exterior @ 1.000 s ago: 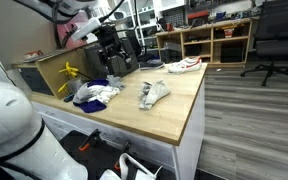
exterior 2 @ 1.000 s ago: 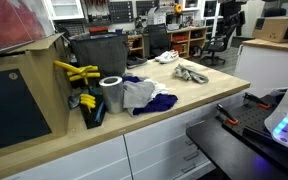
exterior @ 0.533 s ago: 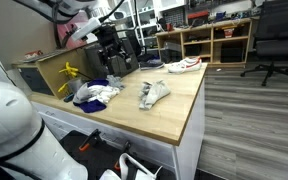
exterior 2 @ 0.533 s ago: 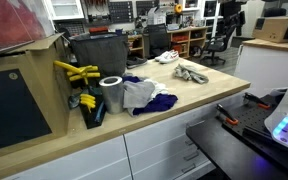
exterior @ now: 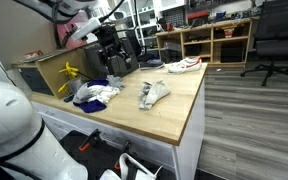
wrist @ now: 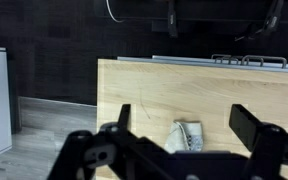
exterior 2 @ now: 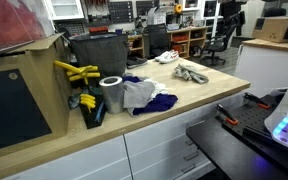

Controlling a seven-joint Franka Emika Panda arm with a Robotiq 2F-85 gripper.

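Note:
My gripper (exterior: 111,66) hangs open high above the back of the wooden table (exterior: 176,112), holding nothing. In the wrist view the gripper (wrist: 184,120) frames a grey cloth (wrist: 189,137) that lies far below on the table top (wrist: 154,90), between the two black fingers (wrist: 252,125). That grey cloth (exterior: 152,93) (exterior 2: 192,72) lies crumpled near the middle of the table. A white shoe with red trim (exterior: 184,65) (exterior 2: 166,57) rests at the far end. A heap of white and blue cloth (exterior: 94,93) (exterior 2: 144,96) lies off to the side of the gripper.
A silver roll (exterior 2: 111,93) stands beside the cloth, with yellow tools (exterior 2: 76,72) and a dark bin (exterior 2: 96,55) behind it. Shelving (exterior: 219,40) and an office chair (exterior: 274,40) stand across the wood floor. A white robot body (exterior: 9,125) fills the near corner.

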